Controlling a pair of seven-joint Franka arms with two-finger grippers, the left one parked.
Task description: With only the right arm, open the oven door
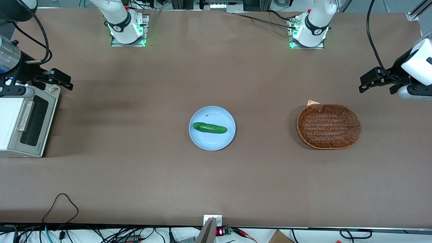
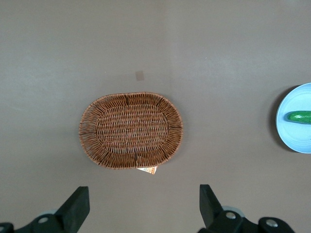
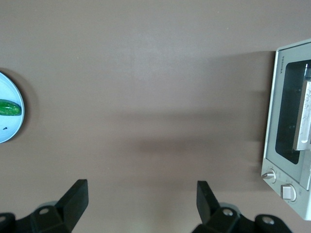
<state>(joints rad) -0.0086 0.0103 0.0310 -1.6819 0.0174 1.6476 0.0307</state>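
The small white toaster oven stands at the working arm's end of the table. Its oven door, with a dark glass window and a silver bar handle, looks shut. The door also shows in the right wrist view, with the handle and the knobs beside it. The right arm reaches over the oven. Its black gripper hovers above the oven's knob end, farther from the front camera than the handle. In the right wrist view the gripper is open, empty and high over bare table.
A light blue plate with a green cucumber sits mid-table. A brown wicker basket lies toward the parked arm's end. Loose cables run along the table edge nearest the front camera.
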